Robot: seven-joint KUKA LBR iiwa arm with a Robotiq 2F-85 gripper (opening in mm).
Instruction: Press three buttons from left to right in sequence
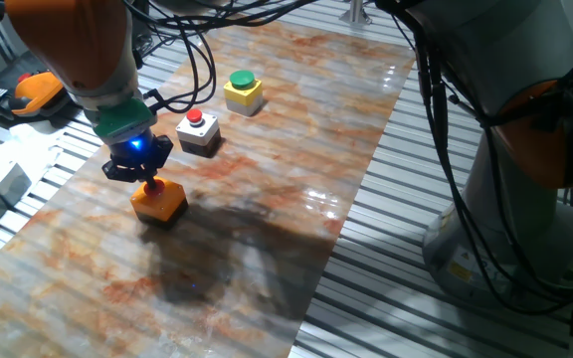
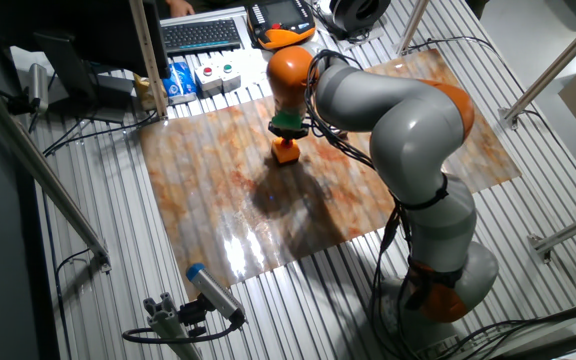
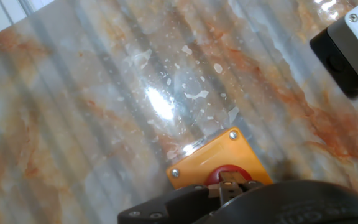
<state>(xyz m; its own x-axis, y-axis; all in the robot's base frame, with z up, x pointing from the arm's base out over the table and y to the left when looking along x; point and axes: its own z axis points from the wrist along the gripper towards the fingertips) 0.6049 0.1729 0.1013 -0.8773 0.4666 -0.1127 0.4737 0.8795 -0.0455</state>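
Hanging directly over the orange box [image 1: 158,202], the gripper [image 1: 151,185] had its tip at the red cap [image 3: 228,175], so the relation that mattered was vertical: the cap lay straight below the jaws, in line with them, touching or nearly so. The jaws were shut, with nothing between them; the hand view showed their dark housing at the bottom edge with the cap just ahead. The orange box sat on the marble-patterned table [image 1: 267,149], nearest the camera in one fixed view, in a diagonal row with the grey-white box [image 1: 198,132] just beyond it and the yellow box [image 1: 243,91] farther still. Any press here probably called for a short straight push down.
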